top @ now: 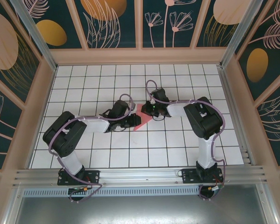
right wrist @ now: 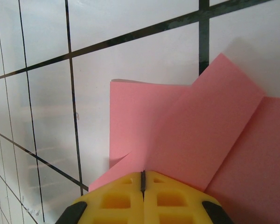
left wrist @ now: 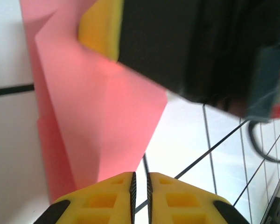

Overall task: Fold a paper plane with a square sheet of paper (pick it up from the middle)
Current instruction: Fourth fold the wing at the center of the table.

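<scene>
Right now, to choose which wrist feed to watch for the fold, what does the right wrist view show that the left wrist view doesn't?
Right wrist view: the right hand, shut, over the pink sheet of paper, whose overlapping flaps and creases read clearly. Left wrist view: the left hand, fingers a thin gap apart at the sheet's near edge, and a yellow finger of the right hand over the sheet. Both: the folded sheet lying on the white tiled table.

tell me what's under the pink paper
The pink paper lies on the white tiled table, a grid line running under its edge. Anything between its folded layers is covered.
</scene>
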Tool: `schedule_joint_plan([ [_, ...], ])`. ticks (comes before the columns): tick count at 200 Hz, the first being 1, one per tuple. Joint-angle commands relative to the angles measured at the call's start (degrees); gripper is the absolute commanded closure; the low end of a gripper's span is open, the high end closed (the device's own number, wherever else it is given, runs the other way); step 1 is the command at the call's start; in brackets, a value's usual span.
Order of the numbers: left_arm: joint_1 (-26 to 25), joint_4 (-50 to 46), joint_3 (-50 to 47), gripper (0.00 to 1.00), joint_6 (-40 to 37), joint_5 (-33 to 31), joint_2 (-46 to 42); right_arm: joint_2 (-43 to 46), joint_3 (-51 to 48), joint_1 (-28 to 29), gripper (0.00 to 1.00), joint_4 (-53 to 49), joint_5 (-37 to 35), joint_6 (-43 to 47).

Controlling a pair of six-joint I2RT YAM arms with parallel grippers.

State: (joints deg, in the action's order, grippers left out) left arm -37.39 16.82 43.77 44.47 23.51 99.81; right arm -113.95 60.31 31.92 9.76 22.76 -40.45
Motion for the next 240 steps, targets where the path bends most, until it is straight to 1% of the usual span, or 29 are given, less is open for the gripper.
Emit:
schedule_joint_plan([
  [1, 0.0, 0.9, -0.8, 0.82, 0.8, 1.7, 1.3, -4.1, -1.9, -0.3, 1.0, -4.6, -3.9, -0.4],
  [101, 0.0, -1.2, -2.5, 0.83, 0.7, -1.6, 2.1, -4.5, -1.6, -0.3, 1.0, -5.5, -4.1, -0.4],
  [194, 0.0, -2.5, -3.6, 0.83, 0.8, -1.5, 2.1, -4.8, -1.4, -0.2, 1.0, -6.2, -4.4, -0.2],
  [231, 0.0, -2.3, -3.2, 0.83, 1.0, -1.1, -1.3, -4.8, -1.2, -0.2, 1.0, -6.7, -4.5, -0.2],
  [240, 0.0, -2.4, -3.3, 0.82, 1.1, -0.9, -3.7, -4.7, -1.2, -0.3, 1.0, -6.7, -4.4, -0.1],
])
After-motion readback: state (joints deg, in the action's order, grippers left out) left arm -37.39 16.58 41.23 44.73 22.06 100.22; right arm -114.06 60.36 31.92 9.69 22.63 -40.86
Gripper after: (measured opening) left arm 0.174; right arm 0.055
